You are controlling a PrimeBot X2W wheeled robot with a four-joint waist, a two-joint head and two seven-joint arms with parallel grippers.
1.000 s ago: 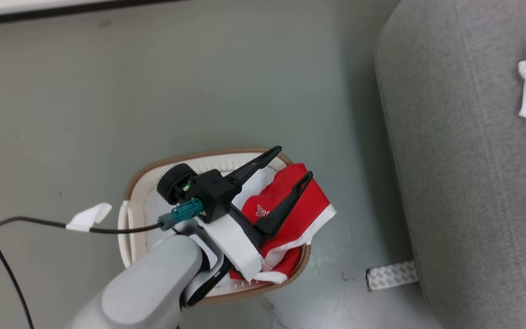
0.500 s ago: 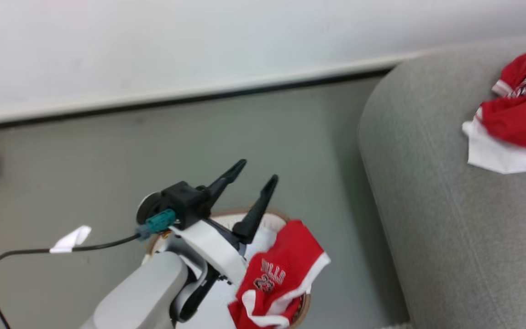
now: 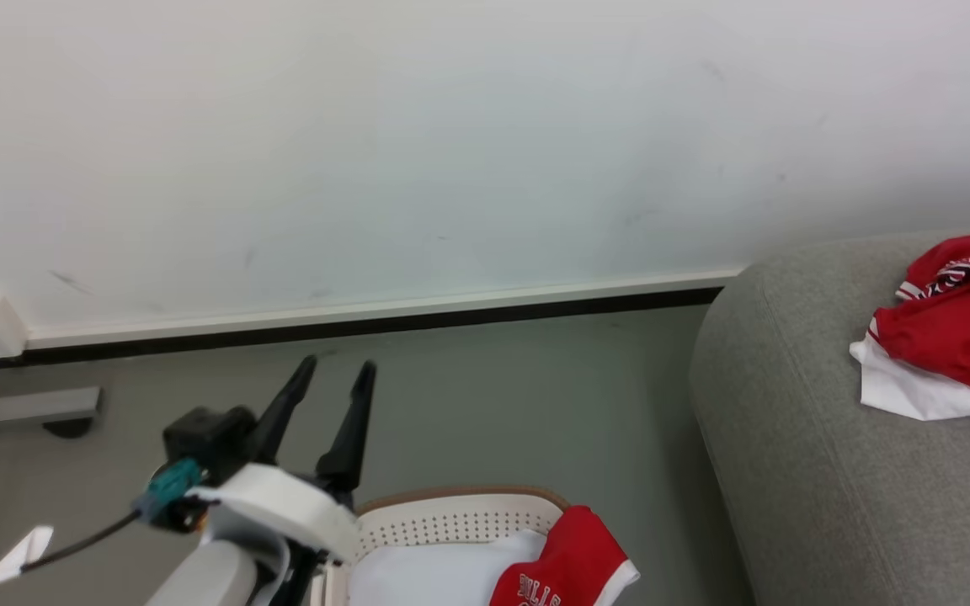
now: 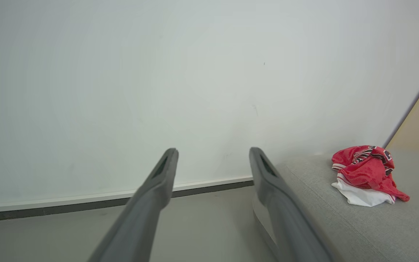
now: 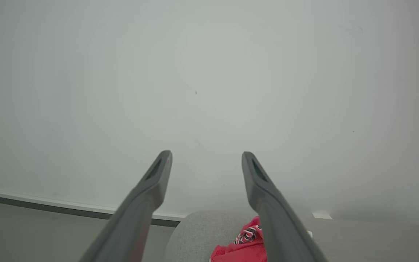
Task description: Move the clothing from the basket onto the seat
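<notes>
Wall shows now because your head lifted. Your left gripper (image 3: 338, 368) rose from the basket (image 3: 451, 523), jaws spread, empty; red shorts (image 3: 573, 560) remain there, so reach again.

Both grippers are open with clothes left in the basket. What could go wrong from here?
The red shorts hang over the basket rim; they may slip to the floor or drag the basket when pulled.
The basket is cut off in the head view, so the left gripper may reach blind.
</notes>
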